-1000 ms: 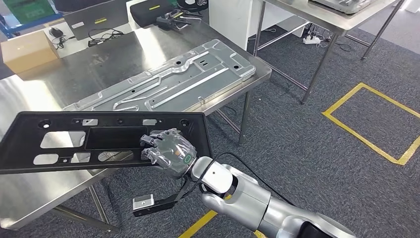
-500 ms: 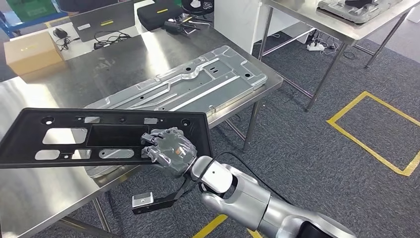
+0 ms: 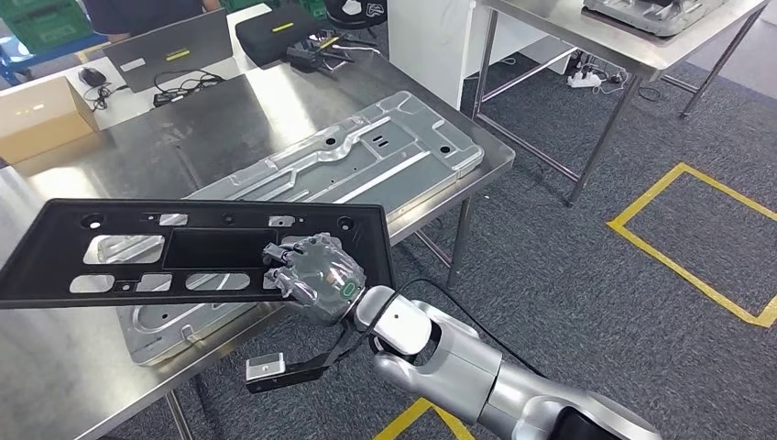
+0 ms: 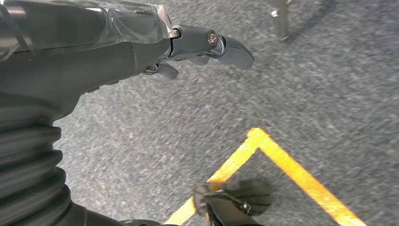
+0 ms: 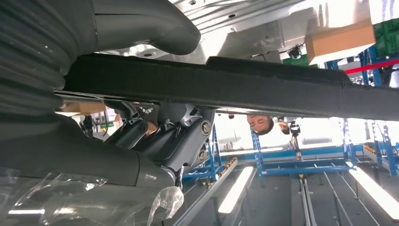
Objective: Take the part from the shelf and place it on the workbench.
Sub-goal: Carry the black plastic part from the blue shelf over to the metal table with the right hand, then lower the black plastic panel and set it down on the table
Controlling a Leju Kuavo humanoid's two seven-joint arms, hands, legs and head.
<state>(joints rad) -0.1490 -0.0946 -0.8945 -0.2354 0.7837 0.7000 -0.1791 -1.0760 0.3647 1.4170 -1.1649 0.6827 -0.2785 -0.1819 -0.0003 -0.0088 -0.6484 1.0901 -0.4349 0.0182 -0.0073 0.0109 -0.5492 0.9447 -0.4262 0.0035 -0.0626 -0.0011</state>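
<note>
Containers: a cardboard box [image 3: 37,117] is sitting at the far left of the workbench [image 3: 183,119]; its contents are not showing. A black case [image 3: 279,23] is lying closed at the far edge, beside a laptop [image 3: 169,41].

The part [image 3: 192,252], a long black plastic panel with several cut-outs, is being held by the right hand [image 3: 316,275] above the near edge of the workbench. It is lying nearly flat, its long axis running left to right across the head view, the left end tilting slightly higher. The right end is reaching just past the hand; the left end is extending out over the bench top. Through the cut-outs, metal is showing underneath.

Right hand: fingers wrapping over the panel's near edge close to its right end, gripping it. In the right wrist view the thumb [image 5: 141,23] is pressing on one face of the panel's edge [image 5: 235,89] and the darker fingers [image 5: 164,136] are curling against the other face.

Under the part, a large stamped metal plate [image 3: 339,160] is lying on the bench, angled from near left to far right, all of it resting within the bench edge.

Left hand [image 4: 141,52]: hanging over grey carpet and a yellow floor line [image 4: 282,165], holding nothing, fingers loosely extended and apart.

A second steel table [image 3: 586,37] is standing at far right.
</note>
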